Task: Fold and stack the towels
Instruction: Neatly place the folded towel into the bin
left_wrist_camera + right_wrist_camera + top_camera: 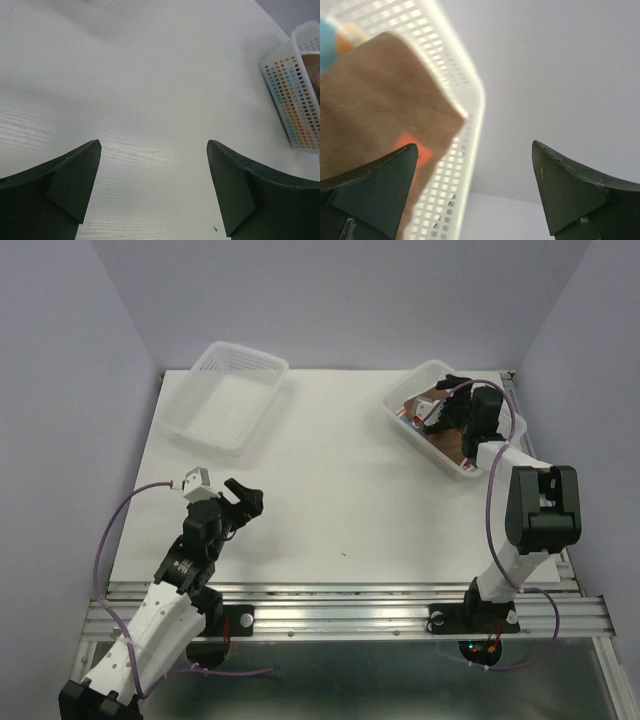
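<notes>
The step in hand was judged to be the first pick. No towel was seen on the table [340, 490], and the towels [440, 440] were all held in the basket [405, 385]. The right gripper [447, 400] was positioned over the basket, above its contents, with its fingers spread apart and nothing held between them.

In the right wrist view, the brown towel [380, 100] was seen lying uppermost, against the basket wall [465, 100]. It lay beside and partly behind the left-hand finger, not in the gap between the fingers. A light blue towel [327, 45] was seen at the far edge of the brown one.

The next move was judged to call for a shift of the right gripper toward the basket centre. A descent and a closure on one layer of the brown towel would then be needed.

The left gripper [243, 498] was held well apart from the basket, low over the table, with its fingers spread and empty.
</notes>
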Controlling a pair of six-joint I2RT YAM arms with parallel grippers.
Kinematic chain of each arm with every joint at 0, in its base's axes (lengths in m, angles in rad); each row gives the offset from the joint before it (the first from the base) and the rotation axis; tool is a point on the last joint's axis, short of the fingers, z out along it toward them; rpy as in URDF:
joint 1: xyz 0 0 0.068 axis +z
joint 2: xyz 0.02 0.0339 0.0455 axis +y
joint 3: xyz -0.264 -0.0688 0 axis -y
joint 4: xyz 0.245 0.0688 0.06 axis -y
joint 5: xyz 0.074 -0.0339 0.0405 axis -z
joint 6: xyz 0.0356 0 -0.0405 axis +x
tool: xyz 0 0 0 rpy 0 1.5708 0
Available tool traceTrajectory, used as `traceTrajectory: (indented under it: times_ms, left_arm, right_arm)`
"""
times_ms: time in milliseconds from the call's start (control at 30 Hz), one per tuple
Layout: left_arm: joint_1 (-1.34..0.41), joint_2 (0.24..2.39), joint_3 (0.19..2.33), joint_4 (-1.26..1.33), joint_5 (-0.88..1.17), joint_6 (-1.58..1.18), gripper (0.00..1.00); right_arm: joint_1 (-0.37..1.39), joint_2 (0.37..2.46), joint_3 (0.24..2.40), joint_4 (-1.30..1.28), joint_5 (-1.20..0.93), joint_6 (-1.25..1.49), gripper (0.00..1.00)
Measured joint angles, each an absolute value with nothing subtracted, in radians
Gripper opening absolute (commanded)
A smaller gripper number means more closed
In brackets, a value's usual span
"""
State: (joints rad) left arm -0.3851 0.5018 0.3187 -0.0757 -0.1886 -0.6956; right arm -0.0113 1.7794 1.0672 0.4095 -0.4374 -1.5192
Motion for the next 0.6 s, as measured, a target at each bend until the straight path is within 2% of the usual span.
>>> traceTrajectory:
  times_ms: [167, 333, 433, 600]
  left_arm:
    - [-0.385, 0.495, 0.319, -0.076, -0.193, -0.696, 0.99]
    - [-0.385, 0.487, 0.319, -0.076, -0.204, -0.700, 0.99]
    - [-0.385, 0.491, 0.326, -0.085, -0.233, -0.720, 0.99]
    - [-0.385, 0.563, 0.409, -0.155, -0.312, -0.773, 0.99]
  right_arm:
    - [-0.011, 1.622, 1.065, 0.523, -0.445, -1.221, 1.00]
    - [-0.011, 1.396, 1.083, 0.598, -0.371, -0.730, 1.00]
    - [-0.006, 1.283, 1.167, 0.488, -0.242, -0.333, 1.00]
    - [-0.005, 1.119, 1.162, 0.311, -0.079, 0.034, 1.00]
